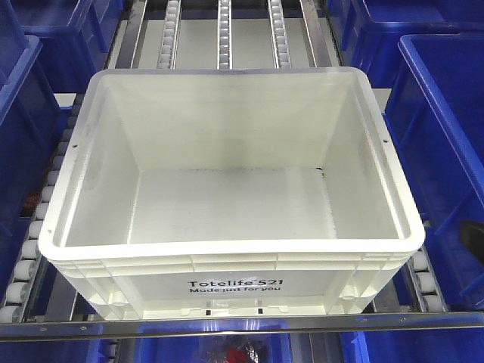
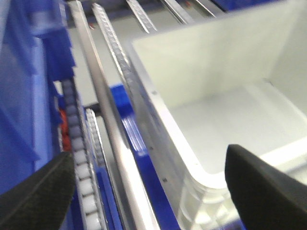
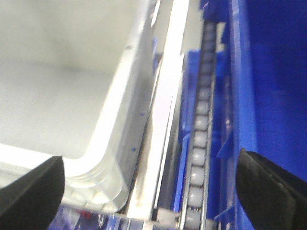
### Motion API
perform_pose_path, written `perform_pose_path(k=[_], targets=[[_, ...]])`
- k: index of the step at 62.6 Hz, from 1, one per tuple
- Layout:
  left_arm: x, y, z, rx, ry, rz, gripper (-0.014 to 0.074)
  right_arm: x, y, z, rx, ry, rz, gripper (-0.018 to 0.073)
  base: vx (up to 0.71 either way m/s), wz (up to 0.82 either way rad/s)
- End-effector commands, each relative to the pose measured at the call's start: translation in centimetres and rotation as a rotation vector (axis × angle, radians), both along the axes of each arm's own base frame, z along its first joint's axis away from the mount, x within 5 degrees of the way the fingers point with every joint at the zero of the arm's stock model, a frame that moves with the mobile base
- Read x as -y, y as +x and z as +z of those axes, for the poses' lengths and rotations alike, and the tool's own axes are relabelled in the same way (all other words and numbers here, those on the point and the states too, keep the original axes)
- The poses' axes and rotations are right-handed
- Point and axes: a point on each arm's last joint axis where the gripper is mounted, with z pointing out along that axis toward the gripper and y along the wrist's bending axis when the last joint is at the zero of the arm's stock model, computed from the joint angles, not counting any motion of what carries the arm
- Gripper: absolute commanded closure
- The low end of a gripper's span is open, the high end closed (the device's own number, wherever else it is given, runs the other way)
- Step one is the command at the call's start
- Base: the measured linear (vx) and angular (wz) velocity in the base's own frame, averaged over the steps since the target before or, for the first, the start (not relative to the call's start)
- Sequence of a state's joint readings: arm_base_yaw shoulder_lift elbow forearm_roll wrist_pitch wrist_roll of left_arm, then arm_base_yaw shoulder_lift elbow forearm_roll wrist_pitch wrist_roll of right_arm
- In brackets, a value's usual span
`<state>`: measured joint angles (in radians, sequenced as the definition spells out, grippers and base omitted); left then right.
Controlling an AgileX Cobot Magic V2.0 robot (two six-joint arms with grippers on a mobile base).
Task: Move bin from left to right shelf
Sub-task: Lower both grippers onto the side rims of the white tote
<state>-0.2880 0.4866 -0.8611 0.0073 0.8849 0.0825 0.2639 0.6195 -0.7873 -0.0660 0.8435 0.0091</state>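
- Far left of the bin, a dark blue tote (image 1: pixel 19 151) sits close alongside.
- Just left of the bin runs the left roller rail (image 1: pixel 34 242), its white rollers showing past the bin's left wall.
- Short of the bin's left front corner hangs the left gripper (image 2: pixel 148 158) with its jaws spread wide. One black finger (image 2: pixel 38 196) is out towards the rollers and the other is towards the bin. The left rim lies ahead of them, and neither pad is seen touching it.
- Here is the bin (image 1: pixel 227 249) itself: white, upright and empty, with its open top towards us. It sits square on the flow-rack shelf (image 1: pixel 224 34), whose roller rails run on behind the bin.
- We cannot tell from these views whether this level is the left or the right one.
- On the bin's front wall the black print (image 1: pixel 235 286) reads "Totelife 521, Made just for you".
- Just in front of the bin, the steel crossbeam (image 1: pixel 242 324) runs flat and shiny across the whole width.
- Off to the right of the bin is the right gripper (image 3: pixel 151 158), also with jaws wide apart. One finger (image 3: pixel 271 189) is out over blue plastic and the other is towards the bin. The right rim is not yet between them and nothing is clamped.
- Just right of the bin, the right roller rail (image 1: pixel 427 283) peeks out.
- Beyond it, right of the bin, a second blue tote (image 1: pixel 446 151) stands alongside.
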Motion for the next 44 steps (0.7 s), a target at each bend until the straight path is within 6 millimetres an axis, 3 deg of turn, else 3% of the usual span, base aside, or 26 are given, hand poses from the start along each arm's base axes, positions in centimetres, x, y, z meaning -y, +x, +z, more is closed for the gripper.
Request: perform_pose_path(k=[1,10,15,29,44], targets=[[0.9,1.7,1.6,-0.026,0.014,-0.044,0.0006,-0.6,1.8,1.8,-0.006,-0.021,0.006,-0.0137,0.00,0.00],[3.1,4.8,1.8,-0.178,0.098,-0.139,0.0006,-2.5,4.9,2.5,-0.105,-0.056,0.064,-0.0133,0.00,0.00],[3.3,6.6,1.5,-0.258,0.169,-0.075,0.0006,-3.7,6.3,2.4,-0.147,-0.078,0.100,-0.0130,0.00,0.00],[5.2,11.4,0.1,-0.370,0.077,0.075,0.0006,-5.4,10.1,1.7,-0.225,-0.058,0.052,-0.0126,0.00,0.00],[6.5,14.6,-1.3,-0.425,0.017,0.170,0.0006,-6.1,13.8,0.7,-0.306,-0.083,-0.083,-0.0120,0.00,0.00]])
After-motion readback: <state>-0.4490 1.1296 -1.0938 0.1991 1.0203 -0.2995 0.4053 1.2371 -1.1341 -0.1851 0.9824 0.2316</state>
